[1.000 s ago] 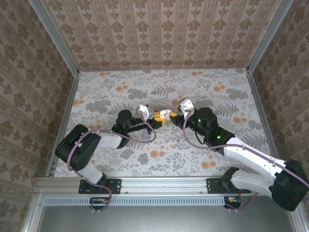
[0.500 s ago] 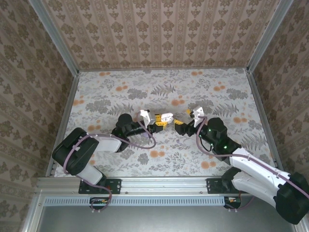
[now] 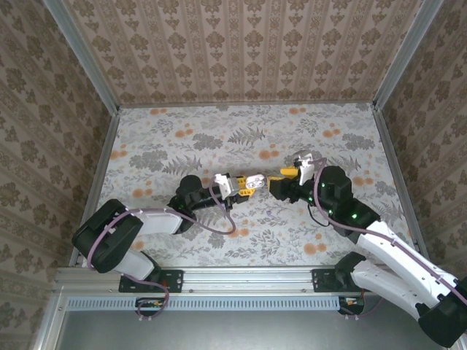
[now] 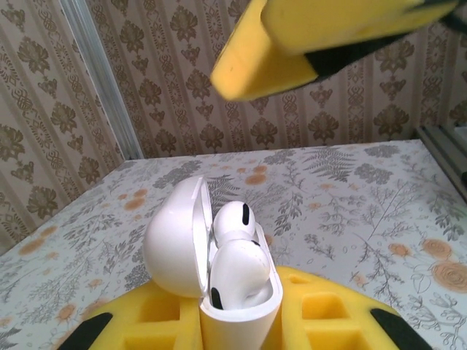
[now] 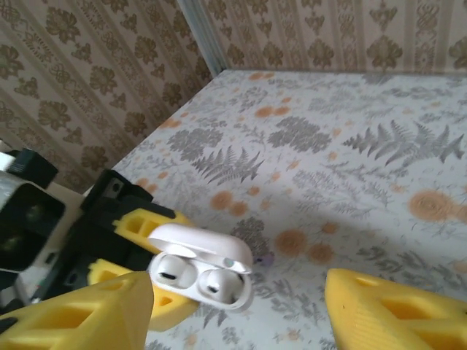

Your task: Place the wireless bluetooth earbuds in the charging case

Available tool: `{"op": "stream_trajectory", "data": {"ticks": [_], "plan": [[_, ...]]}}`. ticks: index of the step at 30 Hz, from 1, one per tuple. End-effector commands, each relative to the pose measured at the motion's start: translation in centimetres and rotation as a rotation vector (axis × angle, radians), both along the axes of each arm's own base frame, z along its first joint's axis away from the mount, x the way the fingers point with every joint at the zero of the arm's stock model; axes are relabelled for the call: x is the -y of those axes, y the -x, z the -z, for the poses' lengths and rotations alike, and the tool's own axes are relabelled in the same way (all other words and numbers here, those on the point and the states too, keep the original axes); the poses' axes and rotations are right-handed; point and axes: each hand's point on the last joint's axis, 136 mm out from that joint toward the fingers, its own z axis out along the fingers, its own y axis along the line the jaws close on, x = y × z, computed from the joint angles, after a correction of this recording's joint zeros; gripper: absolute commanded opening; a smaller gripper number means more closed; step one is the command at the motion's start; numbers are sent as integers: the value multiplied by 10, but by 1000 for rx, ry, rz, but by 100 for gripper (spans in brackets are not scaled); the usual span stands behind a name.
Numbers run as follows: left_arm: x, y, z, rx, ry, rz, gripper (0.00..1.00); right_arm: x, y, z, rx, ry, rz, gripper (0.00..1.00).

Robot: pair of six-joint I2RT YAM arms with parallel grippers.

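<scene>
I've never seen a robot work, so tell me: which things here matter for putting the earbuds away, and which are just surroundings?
Part of the job: charging case, lid open, gripped in the left jaws; two earbuds sitting in it; right jaws, open, close by.
Just surroundings: floral table; patterned walls.

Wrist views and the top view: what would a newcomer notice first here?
The white case draws the eye: its lid is open, both earbuds sit inside, and it is clamped in the left gripper over the middle of the table. The right gripper faces it from the right, open and empty, just short of the case.
</scene>
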Motion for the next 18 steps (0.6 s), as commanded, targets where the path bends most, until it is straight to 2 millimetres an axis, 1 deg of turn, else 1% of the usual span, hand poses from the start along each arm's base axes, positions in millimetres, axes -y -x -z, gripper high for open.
{"op": "stream_trajectory", "data": {"ticks": [1,4,10,14,18], "plan": [[-2,0,1,83,-26,-34,11,0,20,14,-202,-50,-17,58],[-1,1,4,92,-44,-37,11,-3,26,14,-267,-103,-23,50],[1,4,6,92,-55,-30,11,-17,30,21,-405,-175,-62,42],[2,8,7,92,-61,-19,11,-21,23,22,-466,-215,-58,34],[1,9,6,96,-61,-18,11,-23,16,23,-515,-261,-60,30]]}}
